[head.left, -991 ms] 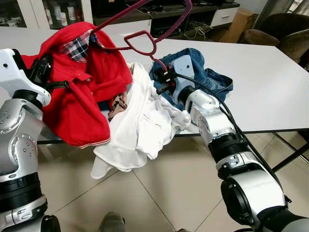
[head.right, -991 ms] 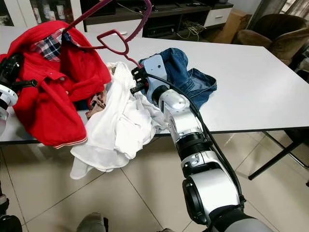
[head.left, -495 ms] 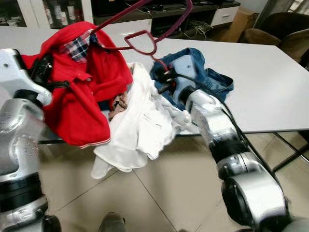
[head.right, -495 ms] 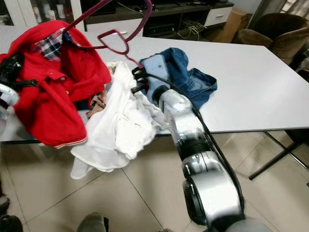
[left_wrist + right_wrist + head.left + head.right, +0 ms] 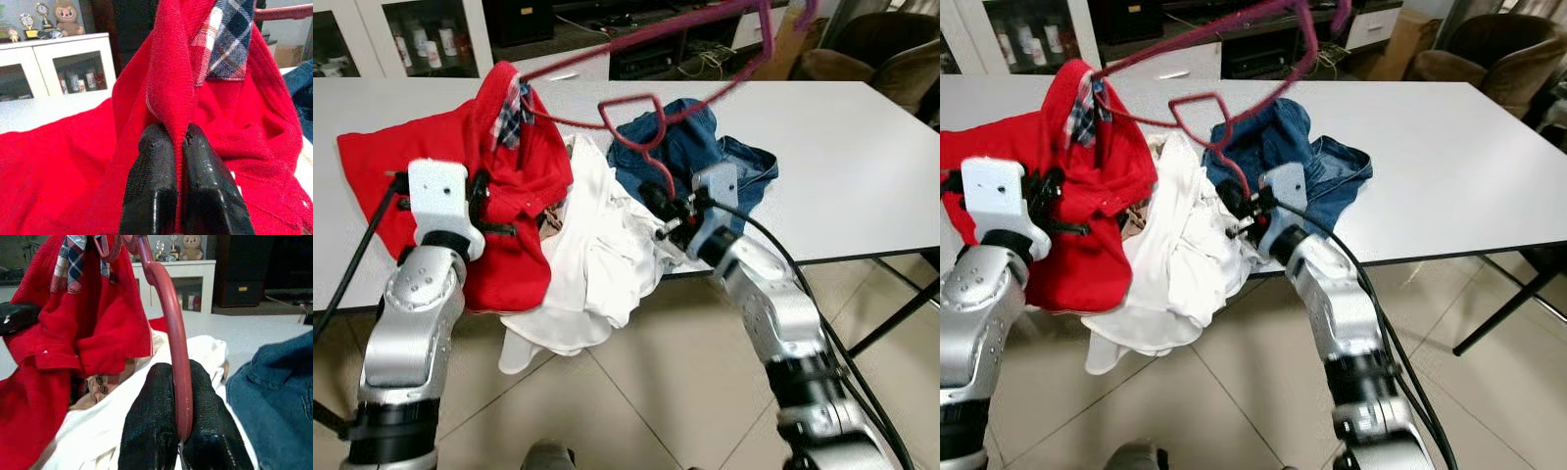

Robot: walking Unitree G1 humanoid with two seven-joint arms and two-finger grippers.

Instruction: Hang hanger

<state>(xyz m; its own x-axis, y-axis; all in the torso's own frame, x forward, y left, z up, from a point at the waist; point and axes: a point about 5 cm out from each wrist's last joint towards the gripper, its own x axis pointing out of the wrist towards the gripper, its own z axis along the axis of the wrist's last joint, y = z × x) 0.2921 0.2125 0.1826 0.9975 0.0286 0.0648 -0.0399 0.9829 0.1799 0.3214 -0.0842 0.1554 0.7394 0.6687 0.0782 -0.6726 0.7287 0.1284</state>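
A dark red hanger (image 5: 646, 108) rises over the white table (image 5: 862, 166); its far end is inside the collar of a red shirt (image 5: 514, 176) with a plaid lining. My right gripper (image 5: 664, 217) is shut on the hanger's lower stem (image 5: 171, 333), at the table's front edge by the white garment. My left gripper (image 5: 489, 211) is shut on a fold of the red shirt (image 5: 168, 98), holding it up off the table. The right wrist view shows the hanger rod (image 5: 164, 289) pinched between black fingers (image 5: 149, 426).
A white garment (image 5: 597, 264) hangs over the table's front edge. Blue jeans (image 5: 705, 147) lie behind my right gripper. Cabinets (image 5: 401, 39) and a low shelf stand behind the table, an armchair (image 5: 871, 49) at the far right. Tiled floor lies below.
The camera has shifted. The red shirt now hangs bunched under the hanger end, my left gripper lower at its side. My right gripper has drawn back toward the table's front edge.
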